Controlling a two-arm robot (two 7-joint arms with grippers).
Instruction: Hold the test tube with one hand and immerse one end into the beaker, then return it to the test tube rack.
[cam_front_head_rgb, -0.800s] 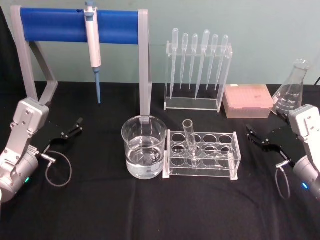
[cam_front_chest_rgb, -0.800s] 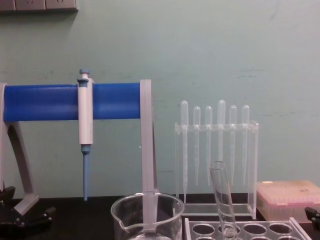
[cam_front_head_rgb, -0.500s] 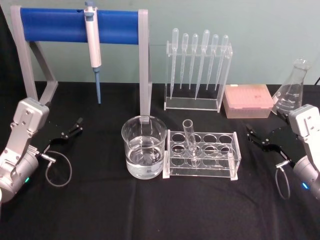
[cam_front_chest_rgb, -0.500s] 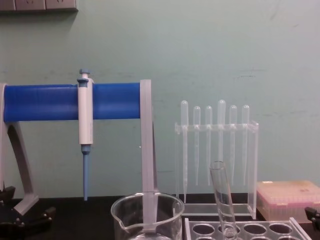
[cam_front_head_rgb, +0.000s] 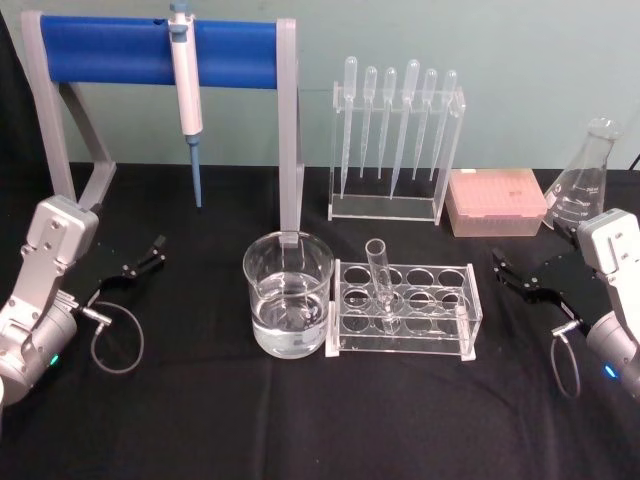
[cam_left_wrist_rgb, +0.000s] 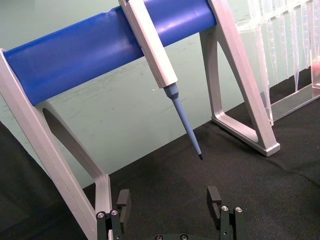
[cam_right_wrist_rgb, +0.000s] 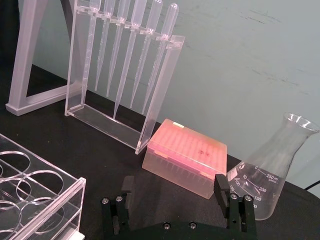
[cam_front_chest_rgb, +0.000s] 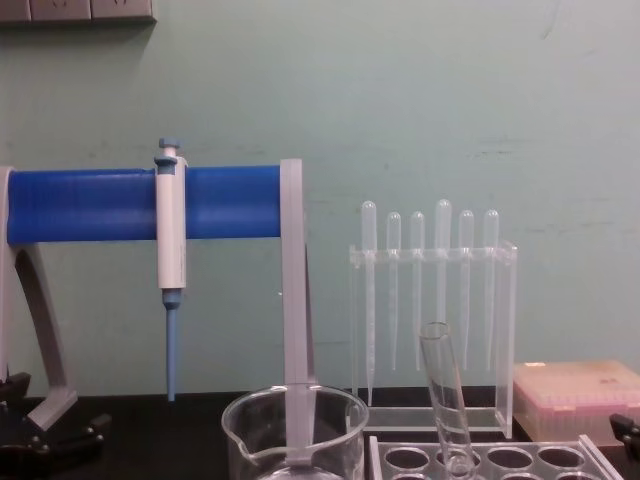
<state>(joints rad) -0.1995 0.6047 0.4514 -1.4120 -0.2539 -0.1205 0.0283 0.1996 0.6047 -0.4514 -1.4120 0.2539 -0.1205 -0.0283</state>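
Note:
The test tube (cam_front_head_rgb: 380, 283) leans in a front-left hole of the clear rack (cam_front_head_rgb: 440, 325) at the table's middle; in the chest view the test tube (cam_front_chest_rgb: 446, 400) tilts slightly. The beaker (cam_front_head_rgb: 288, 296), partly filled with clear liquid, stands right beside the rack on its left, and its rim also appears as the beaker (cam_front_chest_rgb: 295, 432) in the chest view. My left gripper (cam_front_head_rgb: 141, 262) rests open at the far left, apart from everything; its left gripper (cam_left_wrist_rgb: 169, 197) fingers hold nothing. My right gripper (cam_front_head_rgb: 509, 272) sits open to the right of the rack, and the right gripper (cam_right_wrist_rgb: 175, 187) is empty.
A blue-barred stand (cam_front_head_rgb: 150, 50) holds a white-and-blue pipettor (cam_front_head_rgb: 186, 95) at the back left. Behind the rack stand a pipette holder (cam_front_head_rgb: 395, 140), a pink tip box (cam_front_head_rgb: 495, 202) and a conical flask (cam_front_head_rgb: 585, 185) at the far right.

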